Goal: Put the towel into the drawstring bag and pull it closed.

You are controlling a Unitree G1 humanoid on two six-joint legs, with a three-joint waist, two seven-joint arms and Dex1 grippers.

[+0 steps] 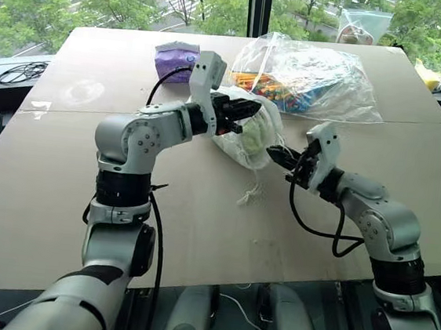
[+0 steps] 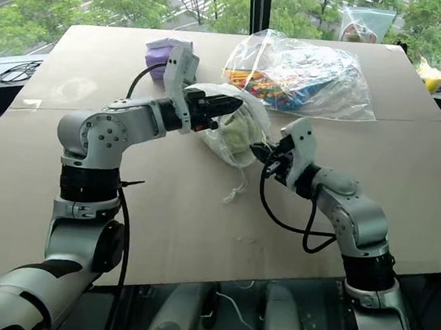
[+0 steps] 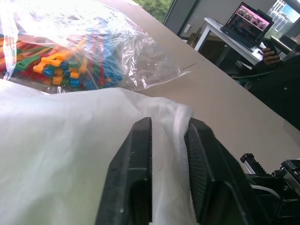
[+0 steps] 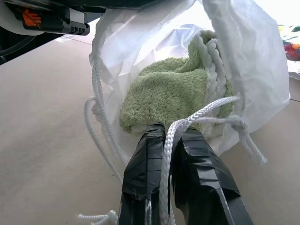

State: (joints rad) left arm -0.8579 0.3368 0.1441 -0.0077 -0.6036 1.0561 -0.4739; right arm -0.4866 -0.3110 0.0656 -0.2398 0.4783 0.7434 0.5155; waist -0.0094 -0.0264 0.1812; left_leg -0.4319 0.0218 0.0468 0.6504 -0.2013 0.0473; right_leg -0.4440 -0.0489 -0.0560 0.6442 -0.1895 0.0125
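Right hand (image 4: 168,140) is closed on a strand of the white cord (image 4: 197,117), which runs between its two black fingers and up to the mouth of the drawstring bag (image 4: 253,61). The bag lies just ahead of this hand, mouth facing it and gaping, so the cord leads straight from the fingers to the opening. More cord loops hang slack on the other side of the mouth, trailing down to the table (image 1: 83,198).

The towel (image 4: 164,93) sits inside the bag, a light green fluffy wad seen through the open mouth, fully past the rim as far as I can tell.

Left hand (image 3: 168,136) pinches a fold of the bag's thin white fabric between its fingers, on the bag's upper far side, holding it up off the table. From the head views the two hands face each other with the bag between them, left hand (image 1: 238,112) higher and further back, right hand (image 1: 278,155) lower and nearer the mouth.

Judgement: towel is in, closing is what's left. The pull should go away from the bag along the cord line, right hand drawing back toward the robot's right while the left anchors the fabric. Only one strand is held, so the mouth may cinch unevenly.

Beyond the bag: a clear plastic bag (image 1: 308,80) of colourful pieces and a purple pack (image 1: 175,59), both apart from the action.
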